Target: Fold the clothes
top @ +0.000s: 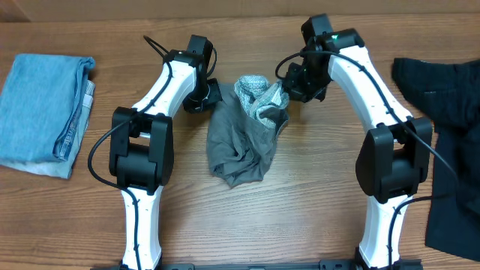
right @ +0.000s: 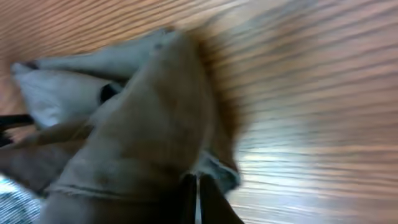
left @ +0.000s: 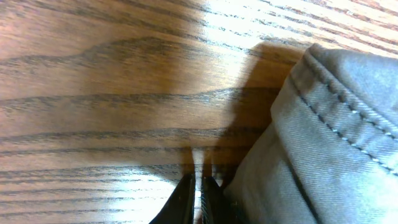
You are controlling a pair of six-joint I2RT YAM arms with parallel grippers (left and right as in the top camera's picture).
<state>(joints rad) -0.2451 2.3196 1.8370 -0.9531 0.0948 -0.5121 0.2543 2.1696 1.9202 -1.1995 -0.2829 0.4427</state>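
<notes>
Listing from the fingertips outward, you have:

1. Left pincer [left: 198,198]: the two dark fingers are drawn together with only a sliver of light between them and nothing caught there. It sits low over the brown wood-grain table [left: 112,93], just beside the stitched edge of the crumpled mid-grey fabric shorts [left: 336,143], at their upper left corner in the overhead view.

2. Right pincer [right: 198,198]: the fingers are nearly shut and empty, in the air by the shorts, at their upper right corner. This view is blurred, so you cannot read the gap finely. Grey cloth bunches beneath it, with the pale inner lining [right: 50,93] turned out to one side.

3. The shorts lie heaped mid-table between both white arms.

4. Folded light-blue cloth garment [top: 41,112]: far left edge, well apart.

5. Spread black cloth garment [top: 450,150]: far right edge.
</notes>
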